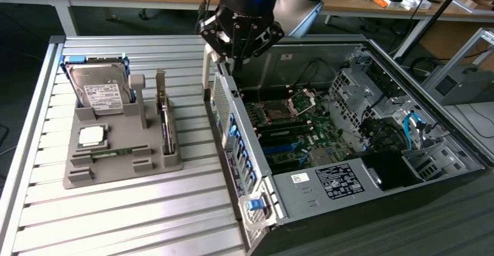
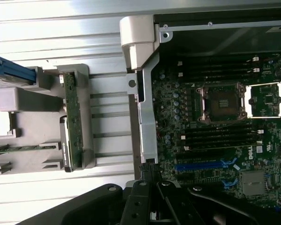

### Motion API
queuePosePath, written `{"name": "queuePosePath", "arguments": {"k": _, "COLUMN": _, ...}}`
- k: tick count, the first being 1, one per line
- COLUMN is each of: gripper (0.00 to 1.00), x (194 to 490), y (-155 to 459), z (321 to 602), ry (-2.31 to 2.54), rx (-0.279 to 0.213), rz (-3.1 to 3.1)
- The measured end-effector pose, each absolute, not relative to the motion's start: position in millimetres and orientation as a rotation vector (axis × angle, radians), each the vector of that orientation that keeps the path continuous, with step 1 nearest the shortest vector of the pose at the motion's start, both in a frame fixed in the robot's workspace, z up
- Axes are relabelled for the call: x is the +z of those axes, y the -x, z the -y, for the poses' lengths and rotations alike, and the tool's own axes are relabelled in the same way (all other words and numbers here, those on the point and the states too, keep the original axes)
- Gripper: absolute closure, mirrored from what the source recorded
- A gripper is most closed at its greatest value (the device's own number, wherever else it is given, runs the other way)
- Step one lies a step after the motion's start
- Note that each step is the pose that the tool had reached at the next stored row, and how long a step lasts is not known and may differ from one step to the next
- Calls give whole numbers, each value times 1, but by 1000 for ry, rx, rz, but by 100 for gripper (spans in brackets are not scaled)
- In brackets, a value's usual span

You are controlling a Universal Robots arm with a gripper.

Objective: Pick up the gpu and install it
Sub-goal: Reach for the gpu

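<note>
The pincer (image 1: pixel 231 65) is shut tight w/ nothing in it. Its tips hang right by the top edge of the PC case's back wall (image 1: pixel 231 129), nr a white latch (image 2: pixel 138 42) at the corner. I can't tell if the tips touch the wall.

The gpu (image 1: pixel 163 114) is not in the pincer. It stands on its thin edge in a slot of the gray holder (image 1: pixel 115 169), off to the pincer's side, toward the exterior view's left and a bit lower. A strip of bare table (image 1: pixel 115 221) lies between the holder & the case.

Other stuff in the holder, all farther from the pincer than the gpu:
- a hard drive (image 1: pixel 100 88) w/ a white label, leaning up at the far end
- a small square silver chip (image 1: pixel 91 134), lying flat
- a thin green memory stick (image 1: pixel 115 151), standing on its long edge

On the pincer's other side the PC case (image 1: pixel 386 59) lies open. The green board (image 1: pixel 301 134) is down inside, w/ an open chip socket (image 1: pixel 276 114) below & just past the pincer. Blue cables (image 1: pixel 409 126) & a black box w/ a white label (image 1: pixel 339 181) sit deeper in, well apart from the pincer.

The tall back wall stands between the gpu's side and the board.
</note>
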State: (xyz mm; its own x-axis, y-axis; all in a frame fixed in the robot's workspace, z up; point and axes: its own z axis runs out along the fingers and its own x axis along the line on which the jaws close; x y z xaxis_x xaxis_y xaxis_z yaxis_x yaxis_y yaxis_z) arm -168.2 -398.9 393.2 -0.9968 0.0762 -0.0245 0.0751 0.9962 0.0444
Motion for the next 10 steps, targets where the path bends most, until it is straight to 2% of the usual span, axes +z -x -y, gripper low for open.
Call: {"name": "queuePosePath", "arguments": {"k": 10, "gripper": 89, "x": 393, "y": 170, "z": 399, "ry": -118, "rx": 68, "rz": -3113}}
